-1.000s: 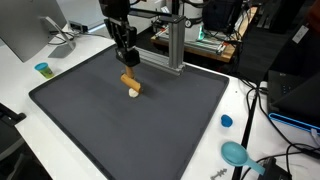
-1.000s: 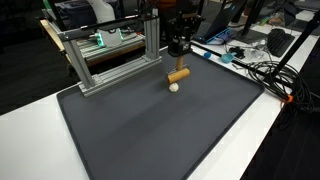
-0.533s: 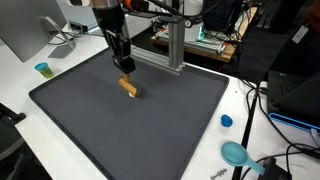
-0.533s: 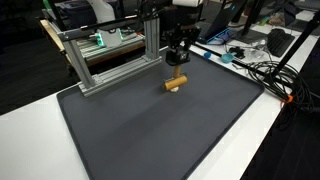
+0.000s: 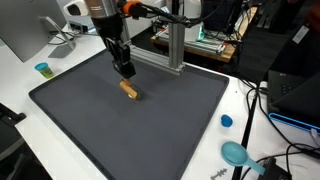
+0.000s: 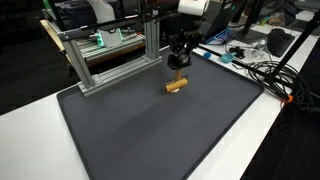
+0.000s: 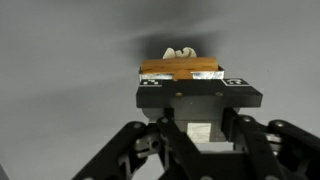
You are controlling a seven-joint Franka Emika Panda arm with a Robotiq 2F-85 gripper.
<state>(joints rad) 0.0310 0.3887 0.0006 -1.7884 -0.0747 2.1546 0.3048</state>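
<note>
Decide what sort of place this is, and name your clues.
Probably a robotics lab or workshop: an aluminium frame, loose cables and a monitor surround the dark work mat.

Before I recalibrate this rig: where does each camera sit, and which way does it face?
Exterior view: high beside the mat, facing across it toward the frame; shows arm and gripper.
Exterior view: high over a mat corner, frame at far left; shows the gripper.
Wrist view: on the wrist, facing down past the gripper at the peg.
All three share gripper and peg; both exterior views, mat and frame.
</note>
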